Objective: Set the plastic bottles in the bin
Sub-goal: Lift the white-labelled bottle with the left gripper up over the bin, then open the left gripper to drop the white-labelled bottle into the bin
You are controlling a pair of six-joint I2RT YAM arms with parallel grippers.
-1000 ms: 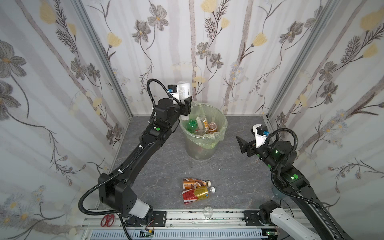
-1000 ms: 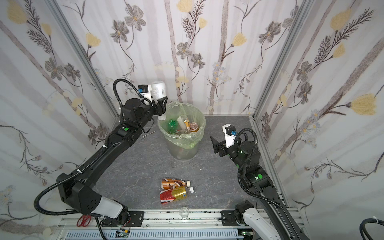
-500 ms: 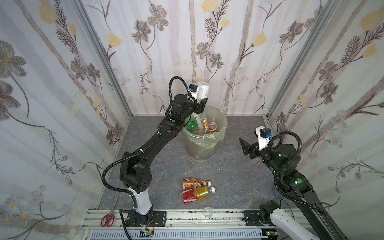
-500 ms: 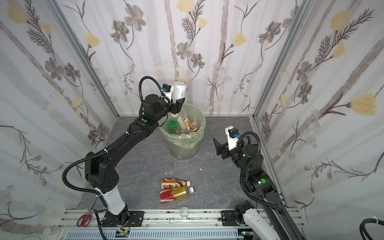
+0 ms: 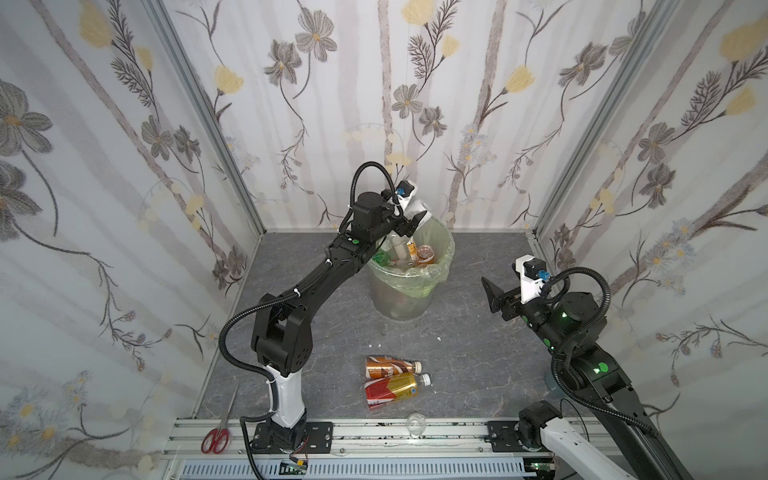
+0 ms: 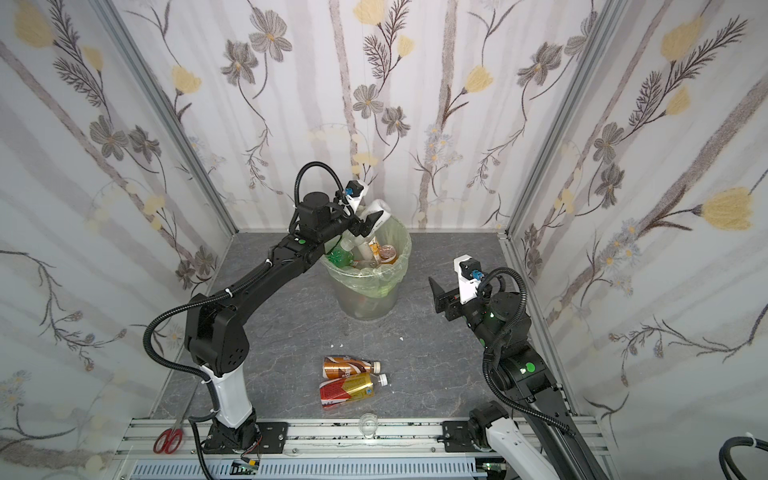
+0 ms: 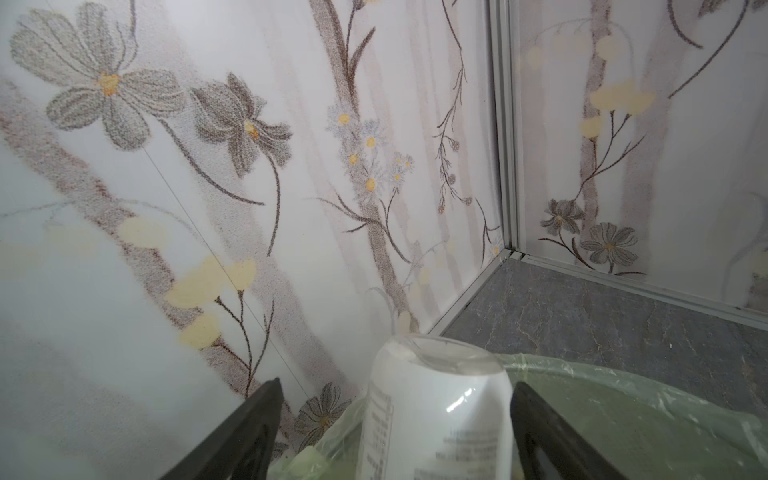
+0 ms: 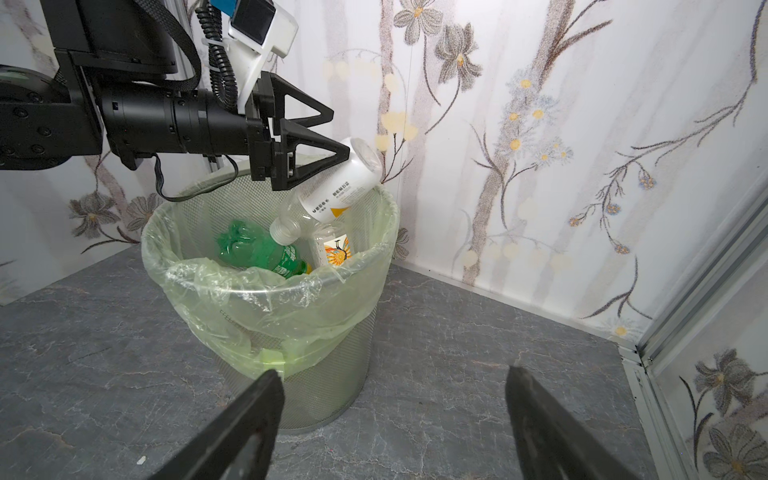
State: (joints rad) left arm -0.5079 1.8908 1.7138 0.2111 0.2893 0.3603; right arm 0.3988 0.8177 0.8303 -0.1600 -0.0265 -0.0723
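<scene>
The bin (image 5: pixel 409 286) (image 6: pixel 365 299) (image 8: pixel 266 291) stands at the back of the floor, lined with a green bag (image 7: pixel 623 399). It holds several bottles, among them a green one (image 8: pixel 257 251). My left gripper (image 5: pixel 413 222) (image 6: pixel 372 222) (image 7: pixel 395 382) (image 8: pixel 340 132) hangs open over the bin's back rim. A white-labelled bottle (image 8: pixel 340 187) (image 7: pixel 436 415) tilts neck-down between its fingers, with a clear gap on one side. A brown-orange bottle (image 5: pixel 388 366) and a red-gold bottle (image 5: pixel 392 388) lie side by side on the front floor. My right gripper (image 5: pixel 494 295) (image 8: pixel 394 372) is open and empty, right of the bin.
Red-handled scissors (image 5: pixel 218 432) and a small glass cup (image 5: pixel 415 424) sit by the front aluminium rail. Flowered walls close in the floor at the back and both sides. The bin stands near the back wall.
My left arm swung right from beside the bin to over its rim. Its jaws opened, and the white bottle has tipped neck-down between them, over the bin. The right gripper drifted slightly right.
</scene>
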